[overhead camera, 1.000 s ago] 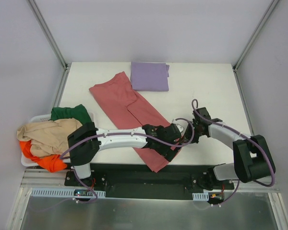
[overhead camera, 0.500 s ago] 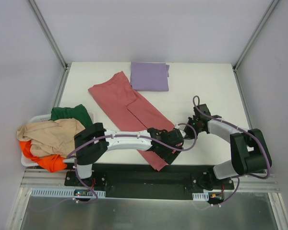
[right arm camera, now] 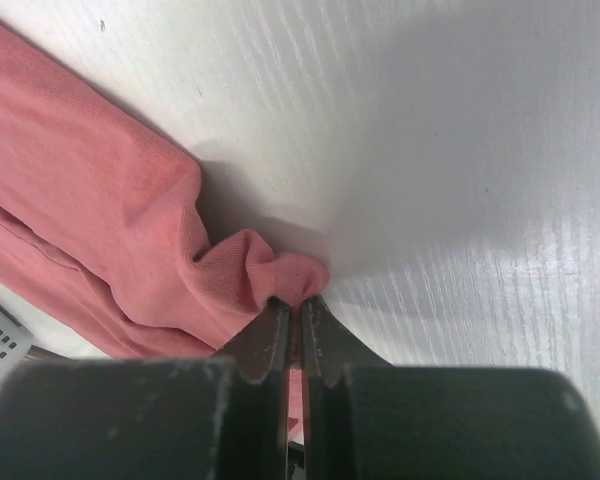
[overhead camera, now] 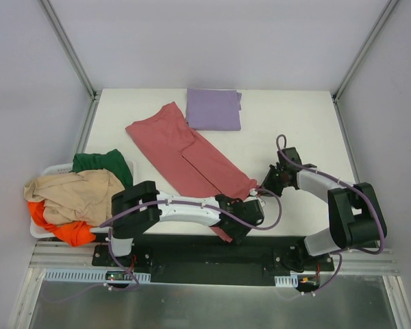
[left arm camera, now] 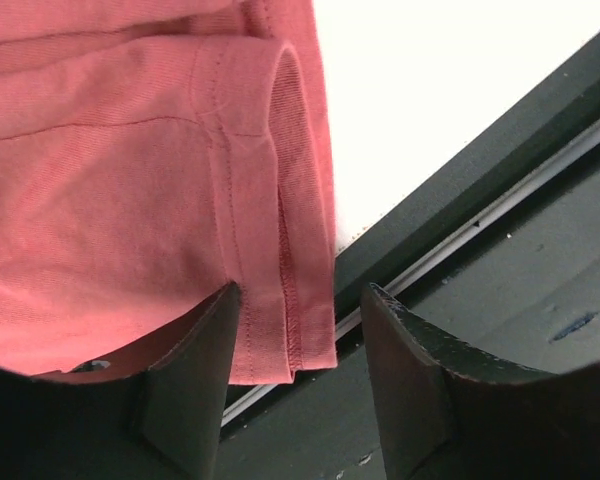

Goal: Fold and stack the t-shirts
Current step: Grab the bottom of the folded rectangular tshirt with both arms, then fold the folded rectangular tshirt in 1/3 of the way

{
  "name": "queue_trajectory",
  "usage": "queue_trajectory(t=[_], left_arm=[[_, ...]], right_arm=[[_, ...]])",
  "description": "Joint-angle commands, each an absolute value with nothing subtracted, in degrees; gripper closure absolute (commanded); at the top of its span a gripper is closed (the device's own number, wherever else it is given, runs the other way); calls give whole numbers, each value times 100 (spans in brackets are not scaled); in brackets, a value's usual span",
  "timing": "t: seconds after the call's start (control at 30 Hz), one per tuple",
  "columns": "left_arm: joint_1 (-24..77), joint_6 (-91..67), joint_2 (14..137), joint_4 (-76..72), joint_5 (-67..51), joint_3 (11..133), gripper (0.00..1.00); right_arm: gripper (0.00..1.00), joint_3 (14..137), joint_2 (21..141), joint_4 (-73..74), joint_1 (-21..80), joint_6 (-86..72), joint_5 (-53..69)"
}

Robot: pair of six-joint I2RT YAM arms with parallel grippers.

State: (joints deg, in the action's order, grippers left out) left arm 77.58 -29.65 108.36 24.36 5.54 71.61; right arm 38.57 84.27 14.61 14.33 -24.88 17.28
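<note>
A pink-red t-shirt (overhead camera: pixel 185 151) lies folded lengthwise, diagonal across the table, its lower end hanging over the near edge. My left gripper (overhead camera: pixel 238 227) is open at that lower end; its jaws straddle the hem corner (left arm camera: pixel 290 300) above the black rail. My right gripper (overhead camera: pixel 260 186) is shut on a bunched edge of the shirt (right arm camera: pixel 280 275), pinched just above the white tabletop. A folded lilac t-shirt (overhead camera: pixel 214 110) lies at the back of the table.
A white basket (overhead camera: pixel 51 169) at the left holds green (overhead camera: pixel 99 162), beige (overhead camera: pixel 68 192) and orange (overhead camera: pixel 67 232) garments. The black base rail (left arm camera: pixel 500 180) runs along the near table edge. Frame posts stand at the back corners.
My left gripper has slid down along the shirt to its lower end at the table edge. My right gripper has shifted slightly toward the back of the table, still pinching the shirt's edge.
</note>
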Motion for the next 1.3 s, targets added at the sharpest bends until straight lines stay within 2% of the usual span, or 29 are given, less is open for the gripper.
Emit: queue_trajectory(t=[0.0, 0.07, 0.2, 0.33, 0.37, 0.43, 0.73, 0.9, 1.1, 1.27], left_arm=[[7787, -3190, 11092, 2540, 1124, 7066, 52], [7787, -3243, 11101, 2557, 1361, 7066, 56], [7787, -3357, 11144, 2654, 1792, 7031, 59], [7787, -3454, 11224, 2839, 2144, 7031, 72], [7787, -3454, 11224, 2856, 2179, 7023, 78], [7787, -3454, 11206, 2918, 2276, 7005, 100], [7980, -3217, 9881, 2927, 1636, 6628, 100], [8060, -3164, 9186, 2778, 784, 6294, 100], [8095, -3156, 8921, 2050, -508, 6179, 100], [8147, -3032, 8939, 1925, -641, 6337, 100]], right_arm=[[99, 3780, 8218, 1231, 1380, -2540, 1678], [100, 3753, 8165, 1248, 1380, -2540, 1722], [99, 3665, 7946, 1248, 1389, -2558, 1845], [100, 3595, 7691, 1318, 1389, -2566, 1872], [100, 3586, 7612, 1371, 1389, -2540, 1863], [99, 3568, 7472, 1450, 1380, -2523, 1828], [99, 3411, 6777, 2012, 1380, -2276, 1960], [99, 2936, 5882, 2416, 1415, -2276, 2162], [100, 2716, 4686, 3136, 1450, -2303, 1934], [99, 2874, 4237, 3541, 1459, -2241, 1714]])
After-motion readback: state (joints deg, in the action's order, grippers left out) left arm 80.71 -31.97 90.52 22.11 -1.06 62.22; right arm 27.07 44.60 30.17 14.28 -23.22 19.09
